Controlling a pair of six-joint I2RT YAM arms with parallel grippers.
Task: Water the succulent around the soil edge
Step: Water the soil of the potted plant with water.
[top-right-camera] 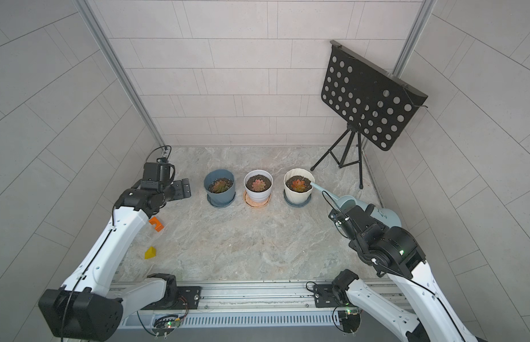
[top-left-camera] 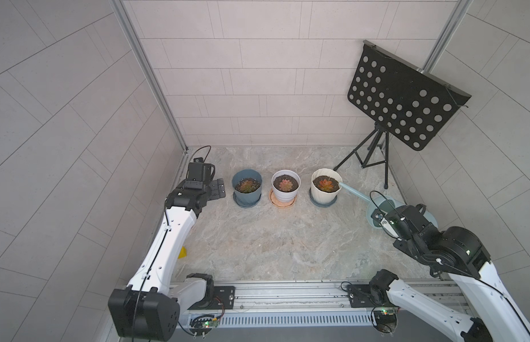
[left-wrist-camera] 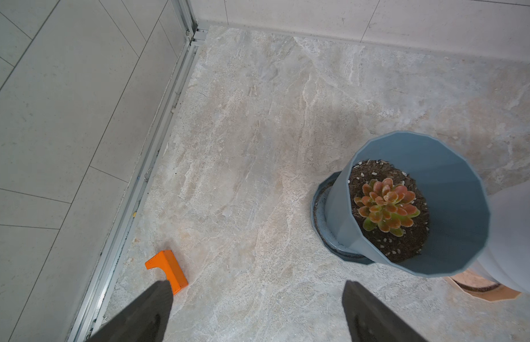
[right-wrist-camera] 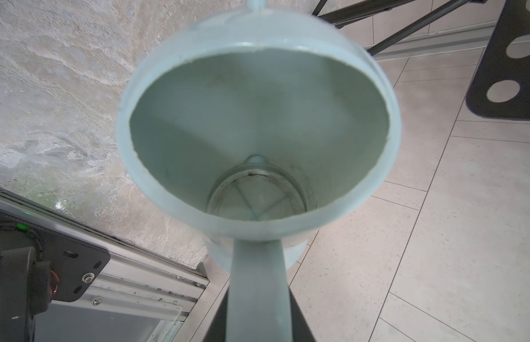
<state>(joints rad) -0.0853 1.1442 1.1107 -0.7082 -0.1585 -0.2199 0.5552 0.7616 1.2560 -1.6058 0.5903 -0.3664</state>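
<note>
**Watering can spout at the rim of the cream pot**

The right tool is clamped on the handle of a pale blue watering can. It holds the can above the counter near its right edge. The can's spout slants toward the row of pots, and its tip sits over the right side of the rim of the cream ribbed pot. Whether tip and rim touch cannot be told. That pot's red-orange succulent sits mid-soil, just beside the spout tip.

The cream pot is the rightmost of three in a row nearer the far edge, each on a saucer. A white pot stands in the middle and a blue-grey pot at the left, each with its own succulent.

The left tool hangs with its jaws spread wide and nothing between them, near the left edge and just beside the blue-grey pot. An orange block and a yellow block lie along the left edge, well apart from the pots. A black perforated music stand stands on its tripod at the far right corner.
</note>
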